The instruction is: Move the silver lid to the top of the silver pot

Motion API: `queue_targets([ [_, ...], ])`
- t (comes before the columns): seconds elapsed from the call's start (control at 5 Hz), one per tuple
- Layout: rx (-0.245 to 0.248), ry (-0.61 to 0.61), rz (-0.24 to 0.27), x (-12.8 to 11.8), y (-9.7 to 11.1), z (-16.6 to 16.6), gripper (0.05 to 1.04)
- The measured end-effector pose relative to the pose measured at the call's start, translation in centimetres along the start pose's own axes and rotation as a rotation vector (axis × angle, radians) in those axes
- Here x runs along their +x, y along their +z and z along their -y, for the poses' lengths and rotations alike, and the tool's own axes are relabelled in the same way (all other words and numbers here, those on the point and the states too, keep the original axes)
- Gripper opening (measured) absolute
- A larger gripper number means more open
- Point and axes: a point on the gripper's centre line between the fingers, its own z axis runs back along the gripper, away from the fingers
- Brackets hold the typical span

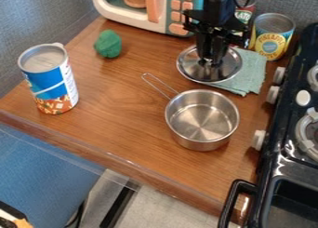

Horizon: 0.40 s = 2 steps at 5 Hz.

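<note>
Silver lid (227, 70) is partly over the green cloth (252, 70), beneath the gripper (212, 61), apparently at the grasping step, though whether the jaws pinch it I cannot tell, and next needs lifting and centring above the silver pot (202, 121).

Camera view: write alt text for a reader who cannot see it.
A black claw hangs at the middle of a silver lid, behind an uncovered silver pot on a wooden counter. A green cloth, cans and a black stove are nearby.
</note>
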Motion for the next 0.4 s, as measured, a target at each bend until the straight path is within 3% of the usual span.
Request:
queue_targets([
  [0.2,0.005,-0.006,0.007,0.55,-0.15,0.13,0.327],
  [0.4,0.001,0.001,0.001,0.62,0.16,0.31,0.618],
])
